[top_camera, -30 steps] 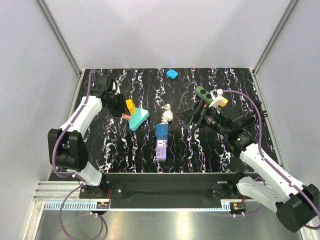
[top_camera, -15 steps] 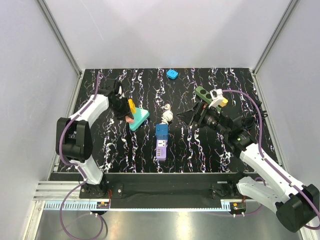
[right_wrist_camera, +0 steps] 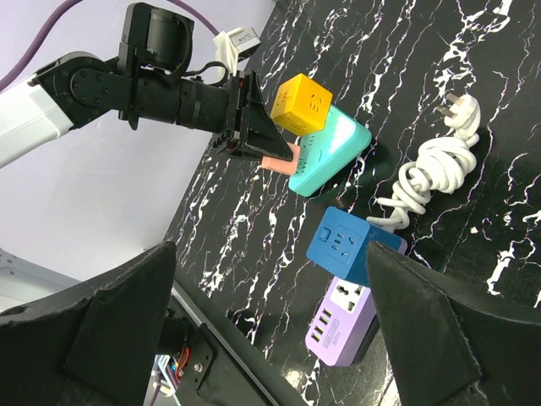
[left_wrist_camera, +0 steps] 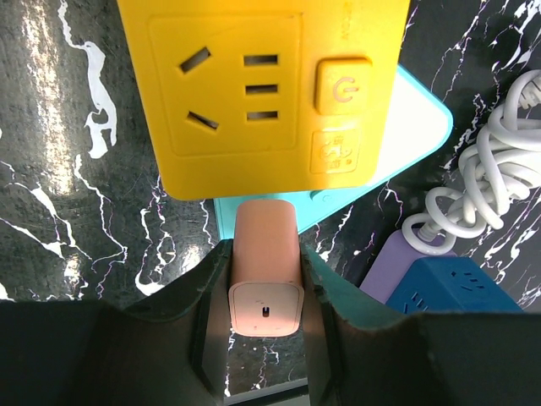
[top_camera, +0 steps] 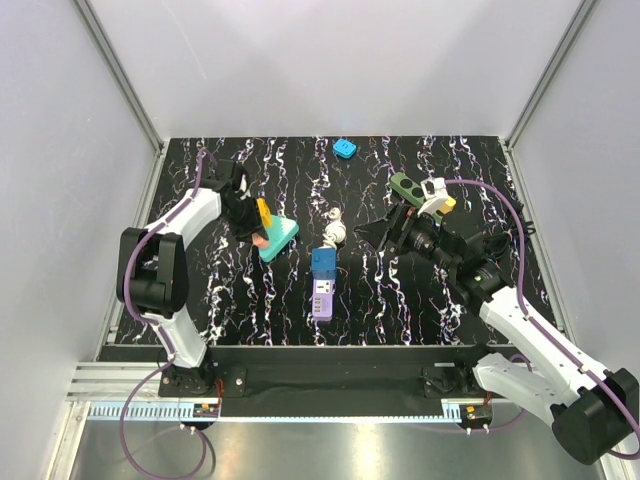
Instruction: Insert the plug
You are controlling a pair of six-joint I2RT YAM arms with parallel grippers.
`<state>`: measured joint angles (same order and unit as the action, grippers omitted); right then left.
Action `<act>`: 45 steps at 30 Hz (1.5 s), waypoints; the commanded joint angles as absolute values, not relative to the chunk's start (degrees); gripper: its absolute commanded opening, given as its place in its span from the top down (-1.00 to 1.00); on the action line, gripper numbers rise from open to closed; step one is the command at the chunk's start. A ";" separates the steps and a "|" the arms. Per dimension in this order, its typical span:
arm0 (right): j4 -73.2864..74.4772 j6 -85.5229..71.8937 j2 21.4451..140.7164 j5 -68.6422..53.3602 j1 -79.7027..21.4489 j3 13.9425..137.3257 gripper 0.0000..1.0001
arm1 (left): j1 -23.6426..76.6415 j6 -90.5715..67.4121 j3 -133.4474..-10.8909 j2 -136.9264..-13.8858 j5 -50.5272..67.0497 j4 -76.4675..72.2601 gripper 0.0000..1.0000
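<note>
Pink plug [left_wrist_camera: 265,283] sits pinched in my left gripper [left_wrist_camera: 265,254], the jaws narrowed onto its two sides. Its front end reaches the edge of the yellow socket cube [left_wrist_camera: 262,93], just short of the slots on that face. That cube sits on a teal power strip [left_wrist_camera: 418,127] at the left of the black marbled tabletop [top_camera: 400,300]. My right gripper [right_wrist_camera: 270,288] hangs spread wide on the right, facing a white coiled cable [right_wrist_camera: 427,173] and a blue socket cube [right_wrist_camera: 347,245].

Plug [left_wrist_camera: 265,271] salmon-pink; socket cube [left_wrist_camera: 262,89] yellow; table [left_wrist_camera: 59,211] black, white-veined; far block [top_camera: 345,148] seemingly blue.
</note>
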<state>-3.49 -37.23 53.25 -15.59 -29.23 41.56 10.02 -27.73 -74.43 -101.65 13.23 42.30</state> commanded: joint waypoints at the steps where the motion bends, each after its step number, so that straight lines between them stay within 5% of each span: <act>1: -4.22 -35.77 52.82 -14.33 -28.92 41.66 -0.99 | 10.20 -28.65 -75.24 -103.01 11.86 40.61 1.00; 45: -5.10 -35.33 51.42 -13.01 -28.92 40.69 -0.99 | 10.99 -26.89 -78.66 -99.75 9.93 48.69 1.00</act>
